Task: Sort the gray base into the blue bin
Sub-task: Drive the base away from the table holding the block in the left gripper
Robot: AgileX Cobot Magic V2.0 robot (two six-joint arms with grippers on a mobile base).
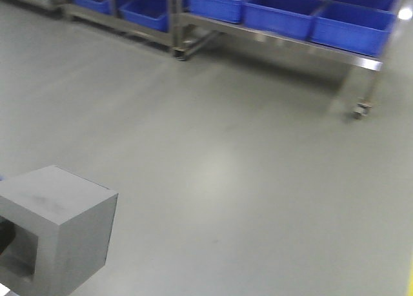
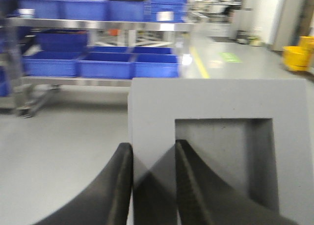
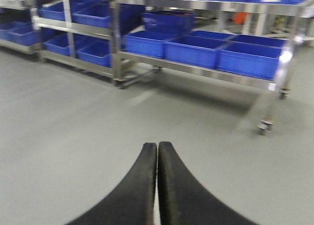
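Exterior front-facing view shows the gray base (image 1: 55, 235) low on the left, up off the gray floor (image 1: 226, 180), its square hole facing left. Far behind, blue bins (image 1: 352, 25) sit on a metal bench (image 1: 290, 41) with wheels. Left wrist-mounted view shows the left gripper (image 2: 152, 145) pinching one wall of the gray base (image 2: 221, 97): one of its black fingers (image 2: 115, 186) is outside and the other is in the hole. Right wrist-mounted view shows the right gripper (image 3: 157, 145) over the floor, its fingers (image 3: 137, 195) pressed together and holding nothing.
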